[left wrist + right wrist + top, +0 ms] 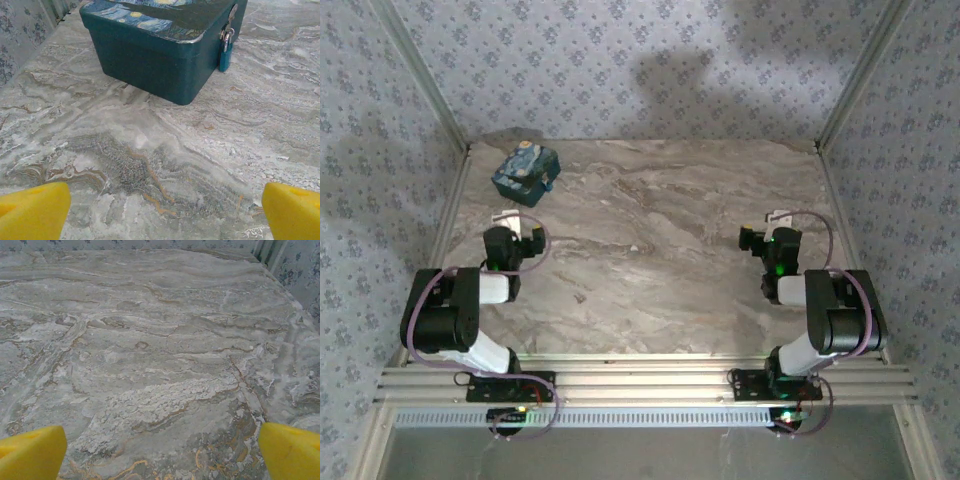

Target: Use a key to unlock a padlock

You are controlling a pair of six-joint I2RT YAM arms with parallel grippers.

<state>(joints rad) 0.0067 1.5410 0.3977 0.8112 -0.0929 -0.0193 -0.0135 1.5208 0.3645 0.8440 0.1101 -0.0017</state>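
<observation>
The box (525,172) sat at the far left of the marbled surface (660,250), close to the back corner, turned at an angle so that one of its corners faced the left arm; its sides were dark teal and its lid carried a print of blue and yellow swirls. In the left wrist view a silver hasp (232,12) came down from the lid's edge onto the box's right-hand face; a small teal padlock (225,56) hung from it by a silver shackle, its body lying against the side of the box, partway down and clear of the surface.

The left gripper (518,226) was near the box on its near side, apart from it and pointed toward it; its jaws stood wide open and held nothing; its yellow fingertips (32,212) showed in the two bottom corners of its wrist view, with bare marble between them and the box ahead.

The right gripper (765,228) hung over the right half of the surface, well apart from the box and the padlock; it too was spread as wide as it went and held nothing; its yellow pads (292,450) sat in the bottom corners of its own view, with bare veined marble between them and stretching away to the back wall.

Both arms were folded, their elbows drawn back over the bases at the near edge; patterned walls (620,60) closed in the surface at the back and on both sides.
</observation>
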